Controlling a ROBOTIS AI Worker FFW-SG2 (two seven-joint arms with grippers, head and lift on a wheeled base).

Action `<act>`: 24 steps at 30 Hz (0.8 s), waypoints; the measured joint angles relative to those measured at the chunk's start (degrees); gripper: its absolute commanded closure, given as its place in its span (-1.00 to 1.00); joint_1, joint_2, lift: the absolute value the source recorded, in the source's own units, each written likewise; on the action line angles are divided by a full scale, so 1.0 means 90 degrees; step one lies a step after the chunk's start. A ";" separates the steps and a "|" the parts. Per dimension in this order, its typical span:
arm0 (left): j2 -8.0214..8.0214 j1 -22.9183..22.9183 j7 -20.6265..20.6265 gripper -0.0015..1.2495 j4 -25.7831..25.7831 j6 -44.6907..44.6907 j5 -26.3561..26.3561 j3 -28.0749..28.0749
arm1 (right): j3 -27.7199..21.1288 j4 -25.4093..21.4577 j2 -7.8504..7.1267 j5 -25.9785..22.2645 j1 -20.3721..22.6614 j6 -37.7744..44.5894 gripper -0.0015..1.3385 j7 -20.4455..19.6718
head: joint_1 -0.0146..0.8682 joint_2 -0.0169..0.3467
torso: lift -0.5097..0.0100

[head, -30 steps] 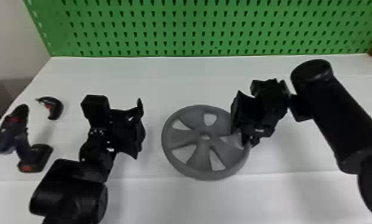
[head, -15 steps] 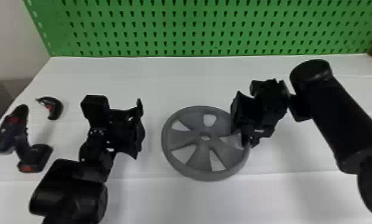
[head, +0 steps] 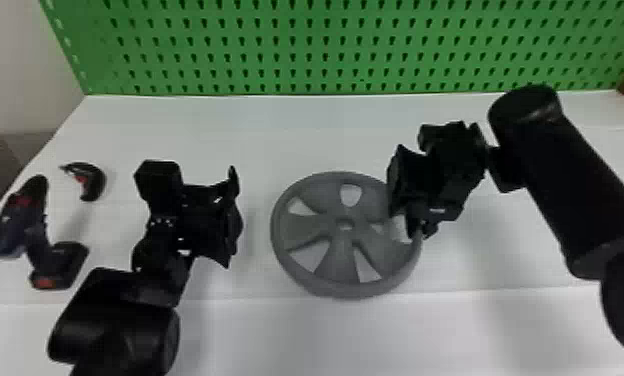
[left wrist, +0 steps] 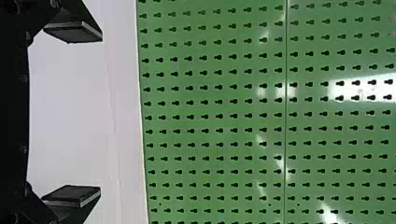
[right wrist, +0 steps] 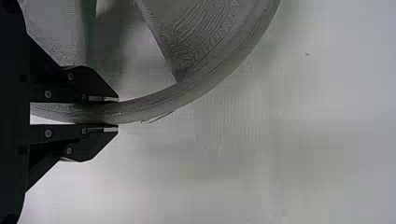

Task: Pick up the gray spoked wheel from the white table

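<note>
1. From the white bench [head: 286,335], the gray spoked wheel [head: 342,252] is rising, its rim [right wrist: 187,93] clamped between my right jaws.
2. Gripped at one edge, it could tip or twist loose in a quick lift, its weight hanging off-centre.
3. Across the wheel, my left jaws stand apart, offering no support.

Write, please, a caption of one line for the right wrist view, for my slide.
The right hand grips the gray spoked wheel by its rim at the white table.
</note>
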 measured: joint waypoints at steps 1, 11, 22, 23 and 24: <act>0.0000 0.0004 0.0000 -0.79 0.0000 -0.0002 0.0000 0.0003 | -0.0055 -0.0053 0.0009 0.0055 -0.0033 0.0098 0.71 0.0000 | 0.77 -0.71 | 0.55; 0.0000 0.0024 0.0000 -0.79 0.0000 -0.0026 0.0000 0.0027 | -0.0518 -0.0442 0.0090 0.0539 -0.0343 0.0498 0.71 -0.0010 | 0.77 -0.71 | 0.55; 0.0001 0.0031 0.0000 -0.79 0.0000 -0.0041 0.0000 0.0042 | -0.0749 -0.0485 0.0124 0.0726 -0.0591 0.0505 0.71 -0.0009 | 0.77 -0.71 | 0.55; 0.0001 0.0031 0.0000 -0.79 0.0000 -0.0042 0.0000 0.0042 | -0.0750 -0.0485 0.0126 0.0727 -0.0589 0.0505 0.71 -0.0009 | 0.77 -0.71 | 0.55; 0.0000 0.0031 0.0000 -0.79 0.0000 -0.0042 0.0000 0.0042 | -0.0751 -0.0489 0.0129 0.0730 -0.0586 0.0505 0.71 -0.0009 | 0.77 -0.71 | 0.55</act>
